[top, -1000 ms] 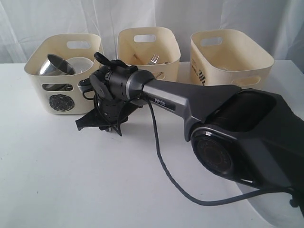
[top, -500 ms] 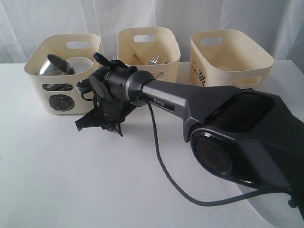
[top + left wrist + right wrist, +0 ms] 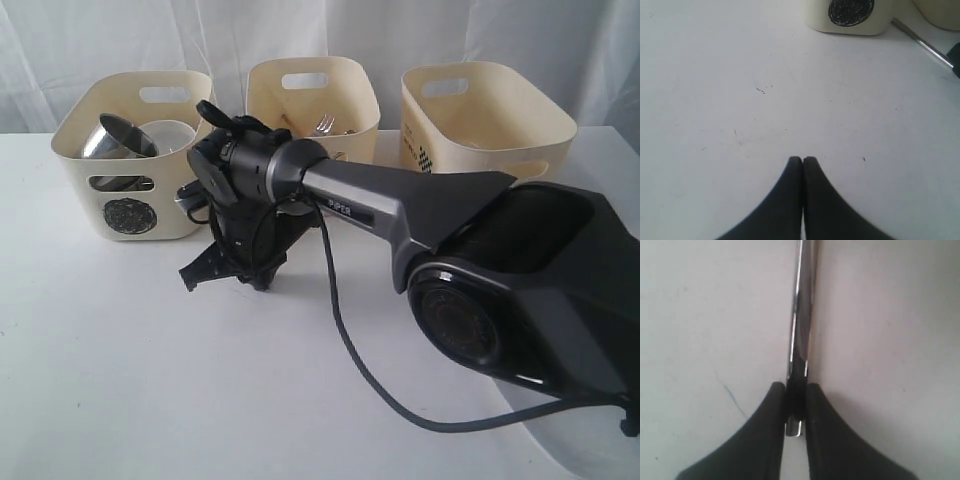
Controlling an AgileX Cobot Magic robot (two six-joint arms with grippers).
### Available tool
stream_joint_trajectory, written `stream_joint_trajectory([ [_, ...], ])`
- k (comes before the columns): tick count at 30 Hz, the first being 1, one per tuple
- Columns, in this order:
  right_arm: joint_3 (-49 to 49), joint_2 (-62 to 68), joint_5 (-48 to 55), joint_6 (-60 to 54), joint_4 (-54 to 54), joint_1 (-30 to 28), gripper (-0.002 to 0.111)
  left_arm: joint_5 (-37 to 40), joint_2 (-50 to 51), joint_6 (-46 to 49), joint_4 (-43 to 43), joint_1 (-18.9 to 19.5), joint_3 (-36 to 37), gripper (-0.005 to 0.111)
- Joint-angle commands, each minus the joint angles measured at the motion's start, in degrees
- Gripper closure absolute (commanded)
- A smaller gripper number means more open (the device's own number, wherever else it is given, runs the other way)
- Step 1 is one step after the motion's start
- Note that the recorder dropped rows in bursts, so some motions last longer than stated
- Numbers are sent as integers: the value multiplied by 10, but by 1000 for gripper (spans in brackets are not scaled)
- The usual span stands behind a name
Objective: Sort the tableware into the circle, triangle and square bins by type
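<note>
Currently the steel utensil (image 3: 799, 315) is clamped between the right fingers (image 3: 762, 440), low at the table (image 3: 120, 380), centre-left of the exterior frame. Left fingers (image 3: 785, 200) are pressed together, empty. Mug (image 3: 110, 140) and fork (image 3: 322, 124) sit binned; this piece is outstanding.

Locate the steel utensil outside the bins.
The steel utensil is clamped in the right gripper, at the table beside the circle-marked bin, left of centre in the exterior view.
</note>
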Motion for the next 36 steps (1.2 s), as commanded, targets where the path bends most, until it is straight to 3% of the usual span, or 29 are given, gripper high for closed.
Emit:
stream_joint_trajectory([
  [1, 10, -11, 58, -32, 6, -2, 108, 0, -2, 0, -3, -4, 2, 107],
  [11, 11, -12, 58, -65, 11, -2, 106, 0, -2, 0, -3, -4, 2, 107],
  [19, 10, -22, 58, -79, 25, -2, 72, 0, -2, 0, -3, -4, 2, 107],
  [24, 9, -26, 58, -92, 32, -24, 72, 0, -2, 0, -3, -4, 2, 107],
  [28, 9, -28, 45, -156, 120, -55, 72, 0, -2, 0, -3, -4, 2, 107],
  [36, 9, -10, -9, -167, 137, -60, 72, 0, -2, 0, -3, -4, 2, 107],
])
